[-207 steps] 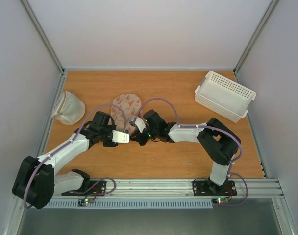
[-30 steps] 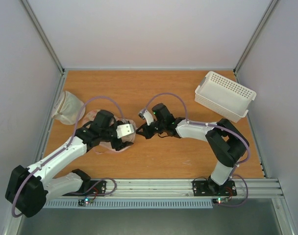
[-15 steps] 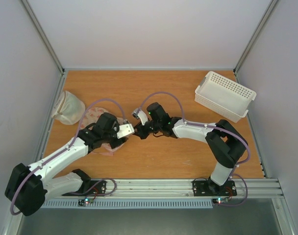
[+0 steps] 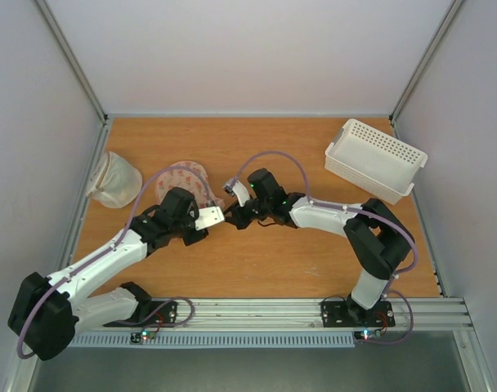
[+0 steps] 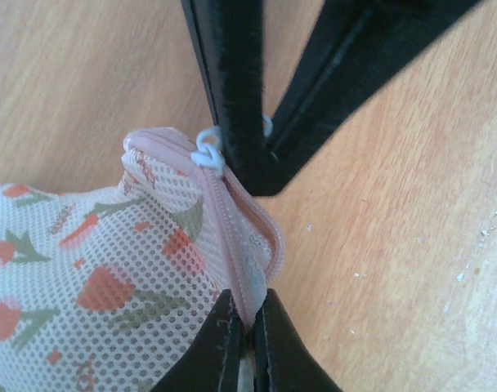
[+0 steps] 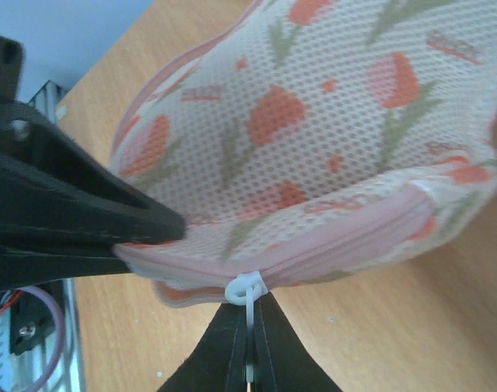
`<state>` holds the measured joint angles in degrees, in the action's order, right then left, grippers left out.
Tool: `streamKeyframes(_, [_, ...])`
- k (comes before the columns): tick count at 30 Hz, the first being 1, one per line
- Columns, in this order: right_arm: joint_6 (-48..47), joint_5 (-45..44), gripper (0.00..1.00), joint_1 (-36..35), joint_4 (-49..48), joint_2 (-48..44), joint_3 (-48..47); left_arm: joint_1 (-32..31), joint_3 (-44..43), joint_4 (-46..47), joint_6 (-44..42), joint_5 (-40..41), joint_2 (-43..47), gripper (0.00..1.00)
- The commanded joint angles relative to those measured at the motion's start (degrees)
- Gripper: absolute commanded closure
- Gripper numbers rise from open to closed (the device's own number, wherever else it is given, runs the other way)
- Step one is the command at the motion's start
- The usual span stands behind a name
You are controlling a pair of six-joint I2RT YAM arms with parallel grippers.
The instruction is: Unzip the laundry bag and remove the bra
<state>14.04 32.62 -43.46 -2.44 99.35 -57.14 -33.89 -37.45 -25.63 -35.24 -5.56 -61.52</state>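
The laundry bag point(image 4: 183, 178), cream mesh with red flower prints and a pink zipper edge, is held up left of centre over the table. My left gripper point(image 5: 247, 314) is shut on the pink zipper tape at the bag's end point(image 5: 109, 261). My right gripper point(image 6: 248, 331) is shut on the white zipper pull point(image 6: 247, 287), just below the bag point(image 6: 330, 122). Both grippers meet at the bag's near-right end, the left gripper point(image 4: 220, 217) almost touching the right gripper point(image 4: 232, 216). The bra is hidden.
An off-white mesh sack point(image 4: 114, 178) lies at the left edge. A white perforated basket point(image 4: 375, 159) stands at the far right. Grey walls enclose the table, and a metal rail point(image 4: 257, 314) runs along the near edge.
My left gripper has stayed shut on the bag's zipper edge. The bag has shifted away from the near edge; the right gripper has stayed shut on the pull.
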Motion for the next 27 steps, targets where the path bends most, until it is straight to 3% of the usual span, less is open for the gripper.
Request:
streamKeyframes(1, [-3.54, -3.63, 0.99, 4.12, 2.65, -0.37, -0.34, 0.01, 2.67, 3.75, -9.76, -0.41, 1.57, 0.99])
streamKeyframes(5, [-5.7, -4.41, 0.99, 7.21, 6.21, 0.76, 0.47, -0.03, 4.9, 7.93, -19.14, 0.07, 2.03, 0.99])
streamKeyframes(12, [-7.65, -6.05, 0.99, 12.04, 7.56, 3.22, 0.28, -0.03, 2.83, -0.04, -27.91, -11.37, 3.75, 0.99])
streamKeyframes(25, [-7.84, -4.05, 0.99, 13.91, 6.01, 3.3, 1.66, -0.01, 2.06, -2.37, -22.81, -17.59, 3.11, 0.99])
streamKeyframes(26, [-7.84, -3.82, 0.96, 13.93, 6.1, 3.23, 1.75, 0.04, 2.19, -2.03, -21.13, -18.43, 2.95, 0.91])
streamKeyframes(27, [-7.84, -3.37, 0.92, 13.93, 6.38, 3.28, 1.77, -0.03, 2.19, -1.77, -19.97, -19.2, 2.97, 0.74])
